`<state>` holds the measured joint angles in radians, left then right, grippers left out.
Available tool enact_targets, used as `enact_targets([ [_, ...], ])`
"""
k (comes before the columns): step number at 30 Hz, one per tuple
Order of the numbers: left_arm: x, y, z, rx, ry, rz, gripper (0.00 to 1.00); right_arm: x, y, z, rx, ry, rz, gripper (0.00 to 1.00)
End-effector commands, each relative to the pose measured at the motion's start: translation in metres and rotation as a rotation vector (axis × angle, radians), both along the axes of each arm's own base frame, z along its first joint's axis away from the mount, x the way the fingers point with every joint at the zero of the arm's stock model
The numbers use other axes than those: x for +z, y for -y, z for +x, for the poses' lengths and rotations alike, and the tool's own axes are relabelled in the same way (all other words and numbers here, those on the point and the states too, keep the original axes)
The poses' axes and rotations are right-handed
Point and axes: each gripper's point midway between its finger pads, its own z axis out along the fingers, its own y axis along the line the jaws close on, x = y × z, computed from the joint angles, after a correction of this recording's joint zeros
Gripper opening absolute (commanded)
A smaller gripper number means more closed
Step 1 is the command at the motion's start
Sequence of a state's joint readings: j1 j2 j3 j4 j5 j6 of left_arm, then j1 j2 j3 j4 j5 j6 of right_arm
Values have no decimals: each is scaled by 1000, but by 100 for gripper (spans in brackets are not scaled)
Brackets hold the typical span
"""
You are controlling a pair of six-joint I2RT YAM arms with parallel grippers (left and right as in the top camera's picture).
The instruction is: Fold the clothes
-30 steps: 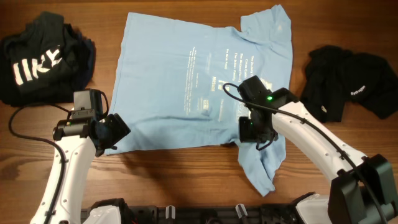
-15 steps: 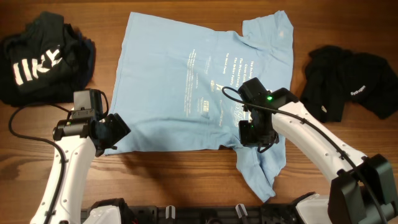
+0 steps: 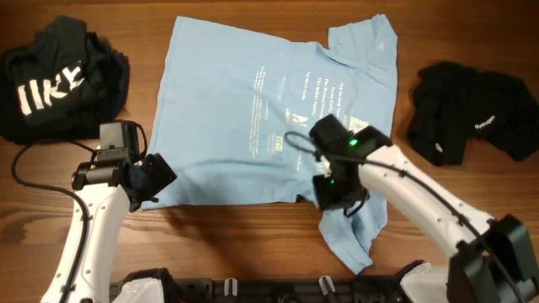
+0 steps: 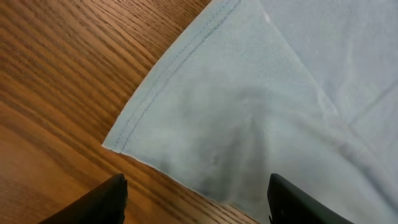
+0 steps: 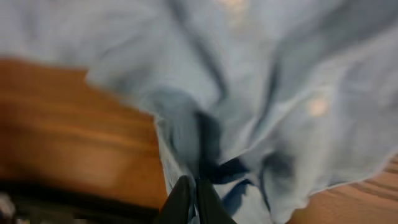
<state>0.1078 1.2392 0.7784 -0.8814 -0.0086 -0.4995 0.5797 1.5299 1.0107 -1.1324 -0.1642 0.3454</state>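
Observation:
A light sky-blue T-shirt (image 3: pixel 244 109) of the clothes lies spread on the wooden table, with pale printed text lines facing up. Its near left hem corner (image 4: pixel 118 140) lies flat just ahead of my left gripper (image 4: pixel 198 202), which is open with bare wood and cloth edge between its fingers. In the overhead view that left gripper (image 3: pixel 158 179) sits at the shirt's near left corner. My right gripper (image 3: pixel 334 190) is shut on a bunched fold of the blue shirt (image 5: pixel 280 93) at its near right part. The right gripper's (image 5: pixel 193 200) dark fingers are pressed together on the cloth.
A heap of black clothes with white lettering (image 3: pixel 59 80) lies at the far left. Another black garment (image 3: pixel 472 114) lies at the far right. Bare wooden table (image 3: pixel 236 240) runs along the near edge, where black fixtures (image 3: pixel 278 288) stand.
My right gripper has moved toward the near edge of the table. The left arm has not moved.

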Motion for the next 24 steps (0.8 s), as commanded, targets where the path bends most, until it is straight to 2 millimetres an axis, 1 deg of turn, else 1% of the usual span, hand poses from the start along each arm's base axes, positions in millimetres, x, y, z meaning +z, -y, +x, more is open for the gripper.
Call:
enact_targets([
  [1, -3, -7, -3, 17, -12, 33, 72, 13, -23, -24, 157, -13, 61, 4],
  [2, -3, -8, -3, 18, -13, 36, 72, 13, -26, -33, 192, -25, 51, 4],
  [6, -3, -12, -2, 22, -11, 56, 72, 13, -38, -54, 296, -37, 42, 4],
  [8, -2, -13, -1, 26, -7, 62, 72, 13, -42, -59, 325, -36, 43, 4],
  [9, -2, -13, 0, 27, -3, 62, 72, 13, -44, -62, 338, -36, 43, 16],
  [10, -2, -14, 1, 28, 3, 63, 72, 13, -45, -63, 345, -36, 43, 24],
  [12, -1, -16, 5, 34, 21, 65, 72, 13, -46, -63, 342, -36, 48, 51],
  [13, 0, -17, 8, 40, 32, 66, 72, 14, -48, -63, 341, -36, 59, 57],
  [14, 1, -19, 10, 48, 42, 67, 72, 14, -52, -63, 343, -36, 84, 60],
  [17, 3, -26, 15, 72, 69, 71, 72, 18, -64, -63, 343, -36, 139, 63],
  [20, 4, -31, 17, 91, 82, 73, 72, 24, -68, -59, 321, -27, 150, 64],
  [22, 4, -33, 17, 97, 82, 71, 69, 28, -62, -50, 224, -18, 114, 65],
  [24, 3, -28, 16, 73, 79, 53, 65, 30, -48, -39, 99, -11, 58, 65],
])
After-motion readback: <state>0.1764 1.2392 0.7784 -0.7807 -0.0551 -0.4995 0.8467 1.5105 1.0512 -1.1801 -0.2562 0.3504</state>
